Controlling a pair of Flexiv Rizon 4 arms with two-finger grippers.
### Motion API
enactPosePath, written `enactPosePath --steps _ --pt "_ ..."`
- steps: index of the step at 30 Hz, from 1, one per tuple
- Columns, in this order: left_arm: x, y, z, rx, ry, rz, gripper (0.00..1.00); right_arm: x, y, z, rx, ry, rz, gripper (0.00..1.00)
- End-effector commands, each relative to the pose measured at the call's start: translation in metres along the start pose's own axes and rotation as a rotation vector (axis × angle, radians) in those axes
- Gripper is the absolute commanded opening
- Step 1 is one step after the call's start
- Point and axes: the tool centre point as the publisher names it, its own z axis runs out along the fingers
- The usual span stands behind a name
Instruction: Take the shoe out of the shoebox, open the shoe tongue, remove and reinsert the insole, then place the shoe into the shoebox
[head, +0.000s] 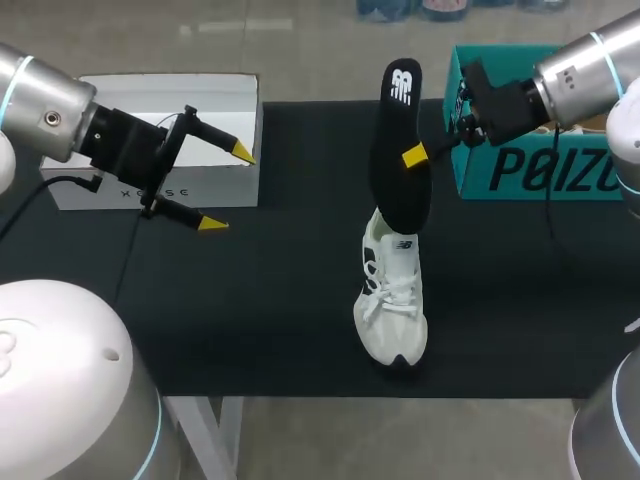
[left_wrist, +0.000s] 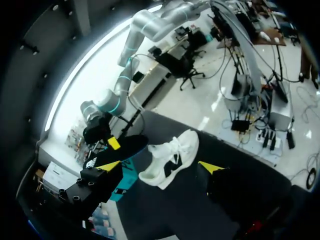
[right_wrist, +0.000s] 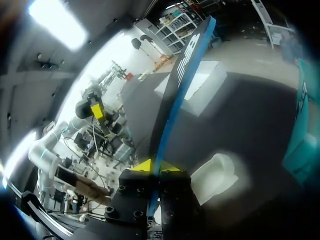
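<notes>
Right hand clamped on black insole, long axis upward out of white shoe; left hand spread apart.

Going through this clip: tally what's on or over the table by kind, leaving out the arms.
Boxes: 2, a white cardboard box and a teal cardboard box
Shoes: 1, a white lace-up sneaker
Insoles: 1, a black foam insole
Total: 4
</notes>
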Motion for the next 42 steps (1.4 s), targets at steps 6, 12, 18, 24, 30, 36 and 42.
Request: enactPosePath --steps 6,12,18,24,30,36,42 --pt "0.001 -0.001 -0.001 -0.003 0.002 0.0 1.0 -0.026 0.025 0.023 0.003 0.025 -0.036 0.0" --pt "0.001 -0.001 -0.001 -0.003 0.002 0.0 1.0 -0.055 0.031 0.026 -0.037 0.048 -0.074 0.0" --pt "0.001 -0.001 -0.001 -0.003 0.002 0.0 1.0 -0.074 0.026 0.034 -0.045 0.054 -0.116 0.0" --pt "0.001 -0.001 -0.001 -0.003 0.002 0.0 1.0 -0.088 0.018 0.038 -0.065 0.047 -0.114 0.0" --pt "0.001 -0.001 -0.001 -0.003 0.002 0.0 1.0 -0.091 0.01 0.039 -0.094 0.037 -0.115 0.0" --pt "0.001 -0.001 -0.001 -0.003 0.002 0.0 1.0 -0.096 -0.005 0.041 -0.123 0.017 -0.102 0.0" --pt "0.001 -0.001 -0.001 -0.003 0.002 0.0 1.0 -0.092 -0.017 0.047 -0.126 0.008 -0.092 0.0"
